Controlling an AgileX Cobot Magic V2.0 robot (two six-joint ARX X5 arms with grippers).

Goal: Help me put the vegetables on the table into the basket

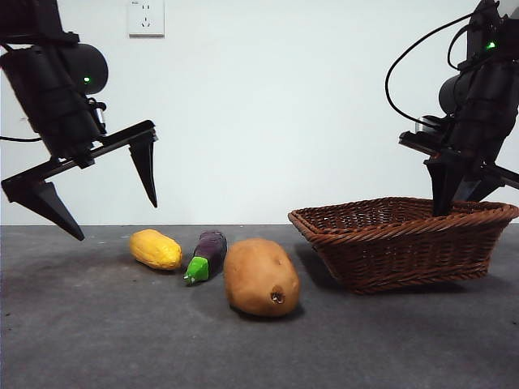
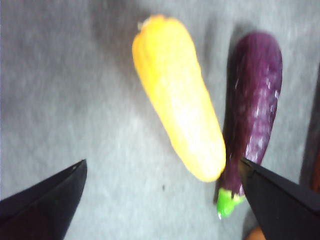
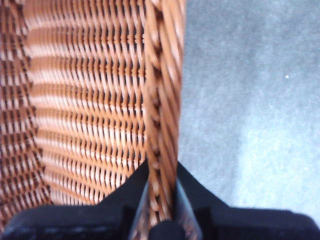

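Observation:
On the dark grey table [image 1: 97,324] lie three vegetables in a row: a yellow corn-like piece [image 1: 156,249], a purple eggplant [image 1: 208,254] with a green cap, and a big tan potato [image 1: 261,277]. My left gripper [image 1: 116,220] hangs open a little above and to the left of the yellow piece. The left wrist view shows the yellow piece [image 2: 180,100] and the eggplant [image 2: 255,105] side by side beyond the left gripper [image 2: 162,162], with nothing between its jaws. My right gripper [image 1: 442,207] is shut on the braided rim [image 3: 162,100] of the wicker basket [image 1: 405,243] at the right.
A white wall stands behind the table, with a socket [image 1: 146,16] high on it. The basket's inside [image 3: 85,100] shows only bare weave in the right wrist view. Grey table [image 3: 250,100] lies just outside the rim.

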